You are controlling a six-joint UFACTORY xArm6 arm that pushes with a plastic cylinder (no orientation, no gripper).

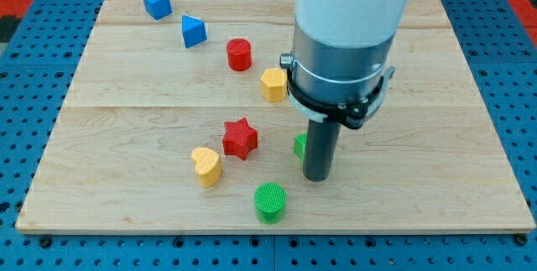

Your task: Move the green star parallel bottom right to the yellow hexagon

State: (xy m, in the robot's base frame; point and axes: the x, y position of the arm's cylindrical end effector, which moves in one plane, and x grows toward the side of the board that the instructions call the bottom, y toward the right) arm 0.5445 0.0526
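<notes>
One green block (299,145), seemingly the star, touches my tip (318,177); mostly hidden.

rod (320,141) hides most of green block (299,144).

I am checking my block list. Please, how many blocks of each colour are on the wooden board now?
Blue: 2, a cube and a wedge-like block
Red: 2, a cylinder and a star
Yellow: 2, a hexagon and a heart
Green: 2, a cylinder and a block mostly hidden behind my tip
Total: 8
</notes>
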